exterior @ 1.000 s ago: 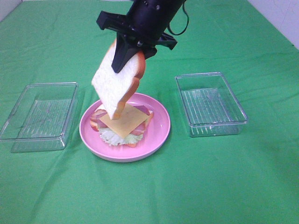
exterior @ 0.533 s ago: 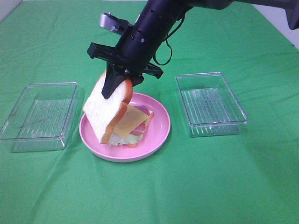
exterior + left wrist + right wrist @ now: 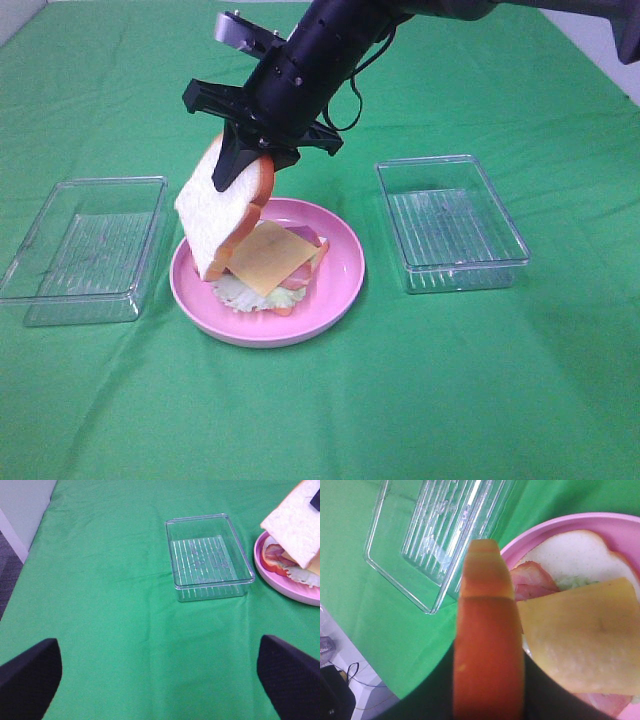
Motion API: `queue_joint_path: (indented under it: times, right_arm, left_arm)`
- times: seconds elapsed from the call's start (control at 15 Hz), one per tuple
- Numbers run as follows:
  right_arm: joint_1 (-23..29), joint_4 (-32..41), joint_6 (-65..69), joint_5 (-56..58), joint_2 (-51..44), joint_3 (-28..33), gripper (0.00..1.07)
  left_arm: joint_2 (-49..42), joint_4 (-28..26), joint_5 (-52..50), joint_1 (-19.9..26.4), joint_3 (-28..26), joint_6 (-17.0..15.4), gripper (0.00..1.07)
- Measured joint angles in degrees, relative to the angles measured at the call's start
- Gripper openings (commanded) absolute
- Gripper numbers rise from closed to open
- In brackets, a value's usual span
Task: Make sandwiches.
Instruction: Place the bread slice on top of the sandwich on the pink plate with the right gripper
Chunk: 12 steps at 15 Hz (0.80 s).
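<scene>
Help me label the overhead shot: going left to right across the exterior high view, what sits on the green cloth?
Left clear plastic tray → pink plate carrying the open sandwich stack → right clear plastic tray.

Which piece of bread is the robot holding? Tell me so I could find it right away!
Start at the round pink plate in the middle of the green cloth, between two clear plastic trays. Just above its left edge, the right gripper pinches a white bread slice with orange-brown crust. It is the only food hanging tilted in the air rather than lying flat.
</scene>
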Motion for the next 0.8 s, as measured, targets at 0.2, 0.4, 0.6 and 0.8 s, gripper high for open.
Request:
queue_joint_path:
  times: [0.2,0.4,0.6,0.8]
  right_arm:
    - [0.00,0.00,0.29,0.06,0.11,0.00,0.00]
    - [0.00,0.00,0.46,0.63,2.64,0.00,0.00]
    - [0.00,0.00,0.46,0.29,3.32,0.00,0.00]
    - [0.00,-2.01,1.49,0.23,3.32,0.00,0.12]
  left_arm:
    - [0.00,0.00,0.00,0.00,0.00,0.00,1.00]
    - [0.00,0.00,0.00,0.00,0.00,0.00,1.00]
    - [0.00,0.00,0.00,0.00,0.00,0.00,1.00]
    - [0.00,0.00,0.00,0.00,0.00,0.00,1.00]
